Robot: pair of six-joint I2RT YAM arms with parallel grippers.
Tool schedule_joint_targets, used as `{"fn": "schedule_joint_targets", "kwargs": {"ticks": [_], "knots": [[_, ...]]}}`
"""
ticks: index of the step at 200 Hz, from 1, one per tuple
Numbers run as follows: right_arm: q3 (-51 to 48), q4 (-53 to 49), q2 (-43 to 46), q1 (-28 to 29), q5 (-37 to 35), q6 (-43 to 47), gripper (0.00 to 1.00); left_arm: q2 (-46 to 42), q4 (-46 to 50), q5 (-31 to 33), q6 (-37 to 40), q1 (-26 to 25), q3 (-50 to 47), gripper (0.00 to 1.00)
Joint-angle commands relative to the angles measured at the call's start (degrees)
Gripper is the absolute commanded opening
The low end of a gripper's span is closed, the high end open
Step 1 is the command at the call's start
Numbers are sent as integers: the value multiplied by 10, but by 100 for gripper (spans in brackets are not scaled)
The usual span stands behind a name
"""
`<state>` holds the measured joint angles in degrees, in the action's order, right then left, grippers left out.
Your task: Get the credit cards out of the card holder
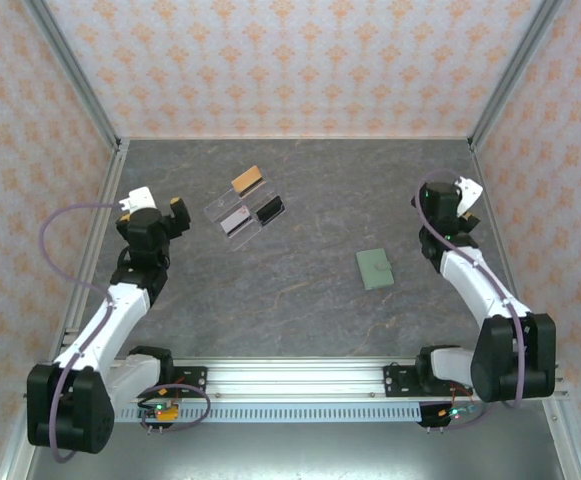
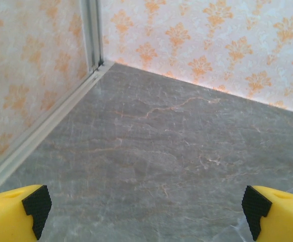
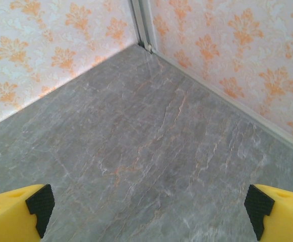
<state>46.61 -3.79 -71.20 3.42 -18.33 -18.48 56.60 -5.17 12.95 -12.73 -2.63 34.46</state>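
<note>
My left claw and right claw gaped wide and empty, facing the table's far corners, both moving. The card holder lay shut toward the right edge, likelier my right claw's job.

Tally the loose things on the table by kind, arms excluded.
card holder: 1
clear tray: 1
tan piece: 1
pale piece: 1
black piece: 1
Total: 5
</note>
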Motion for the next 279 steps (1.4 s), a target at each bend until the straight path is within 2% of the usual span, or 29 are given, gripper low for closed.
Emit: {"fn": "schedule_joint_targets", "kwargs": {"ticks": [1, 32, 58, 78, 97, 119, 145, 215, 244, 279], "knots": [[35, -197, -8, -2, 56, -76, 99, -14, 180, 17, -104, -4, 57, 100], [67, -257, -16, -2, 179, -83, 100, -14, 233, -20, -125, -4, 86, 100], [73, -282, -41, 0, 283, -63, 95, -26, 247, -42, -134, -4, 85, 100], [61, -284, -58, 9, 330, -52, 93, -30, 258, -46, -133, -4, 84, 100], [54, -292, -75, 28, 332, -48, 89, -30, 259, -51, -129, -4, 81, 100], [54, -308, -96, 45, 308, -43, 78, -28, 258, -59, -132, -4, 82, 100], [54, -313, -129, 57, 328, -33, 65, -22, 255, -75, -135, -4, 85, 100], [25, -322, -158, 91, 334, -39, 55, 22, 297, -110, -154, -7, 117, 100], [25, -306, -178, 125, 338, -79, 53, 41, 308, -147, -164, -20, 136, 100], [54, -262, -221, 198, 350, -144, 52, 62, 309, -179, -200, -68, 154, 100]]}}
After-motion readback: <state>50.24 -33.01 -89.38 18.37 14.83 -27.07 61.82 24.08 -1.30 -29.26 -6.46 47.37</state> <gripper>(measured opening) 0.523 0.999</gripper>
